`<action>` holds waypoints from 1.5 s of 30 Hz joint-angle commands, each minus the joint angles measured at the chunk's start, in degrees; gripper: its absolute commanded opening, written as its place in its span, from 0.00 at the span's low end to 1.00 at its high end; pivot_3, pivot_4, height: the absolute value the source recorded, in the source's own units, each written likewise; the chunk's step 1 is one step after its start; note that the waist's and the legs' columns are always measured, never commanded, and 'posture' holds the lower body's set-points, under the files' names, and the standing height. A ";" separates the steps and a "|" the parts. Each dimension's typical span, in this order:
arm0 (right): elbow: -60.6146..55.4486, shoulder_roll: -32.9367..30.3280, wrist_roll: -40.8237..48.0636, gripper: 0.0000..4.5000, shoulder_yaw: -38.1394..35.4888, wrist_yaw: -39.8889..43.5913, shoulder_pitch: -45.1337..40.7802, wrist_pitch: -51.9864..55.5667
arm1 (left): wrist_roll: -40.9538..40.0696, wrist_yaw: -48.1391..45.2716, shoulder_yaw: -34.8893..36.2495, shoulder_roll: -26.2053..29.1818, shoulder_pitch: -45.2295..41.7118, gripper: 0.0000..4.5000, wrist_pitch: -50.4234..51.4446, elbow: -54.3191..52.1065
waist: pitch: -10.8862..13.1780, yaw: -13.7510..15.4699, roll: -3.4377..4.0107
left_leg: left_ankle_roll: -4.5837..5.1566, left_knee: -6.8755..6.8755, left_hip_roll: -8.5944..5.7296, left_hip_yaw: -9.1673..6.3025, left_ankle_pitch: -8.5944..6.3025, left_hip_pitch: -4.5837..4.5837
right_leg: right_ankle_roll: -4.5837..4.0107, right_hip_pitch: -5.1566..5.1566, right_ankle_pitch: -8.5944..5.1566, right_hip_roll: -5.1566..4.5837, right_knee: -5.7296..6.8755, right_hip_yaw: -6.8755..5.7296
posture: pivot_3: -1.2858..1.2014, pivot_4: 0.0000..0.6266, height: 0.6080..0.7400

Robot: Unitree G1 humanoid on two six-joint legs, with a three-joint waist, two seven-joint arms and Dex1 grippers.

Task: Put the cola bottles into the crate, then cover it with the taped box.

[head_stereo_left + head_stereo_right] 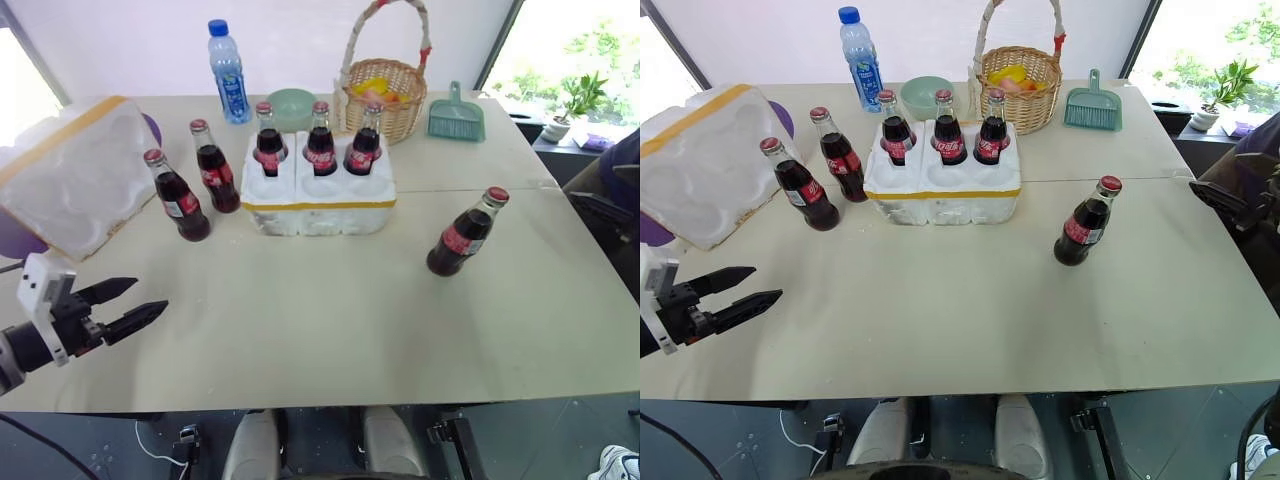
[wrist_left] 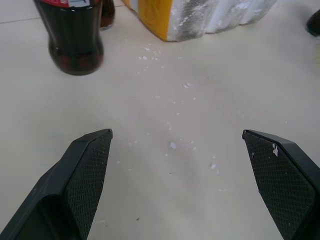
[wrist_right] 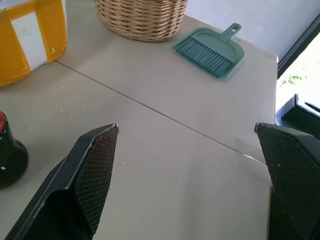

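Seen from the head: three cola bottles (image 1: 319, 140) already seated in the back row of the crate (image 1: 318, 198), front three wells free; two more standing just left of it (image 1: 196, 184), one alone well off to the right (image 1: 465, 234). So, by judgement, mid-loading, half done, nothing in hand. Taped box (image 1: 72, 172) lying tilted at the far left, hollows showing, waiting for the last step. Left gripper (image 1: 125, 307) hovering low at the near left edge, jaws wide apart and empty. Next, probably: reach forward to the nearer of the two left bottles, close round its body, lift and lower into a front well. Behind the crate a water bottle (image 1: 228, 71), a green bowl (image 1: 292, 107), a wicker basket (image 1: 383, 92) and a dustpan brush (image 1: 457, 115), none in the path. From the left wrist: fingers (image 2: 85, 175) spread, bare tabletop with foam crumbs between, bottle base ahead beside the crate corner. From the right wrist: right gripper (image 3: 190, 175) likewise wide and empty, lone bottle at the side, basket and brush beyond.
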 commanded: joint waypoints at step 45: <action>-36.60 1.85 19.16 1.00 13.65 21.87 -25.74 39.68 | 21.28 16.64 -21.69 -16.03 -44.14 0.97 -29.26 36.88 | 0.02 0.56 0.32 | 0.00 0.14 -0.04 -0.08 0.01 -0.16 | 0.24 -0.03 0.14 0.06 0.08 -0.06 | 0.52 0.24 1.00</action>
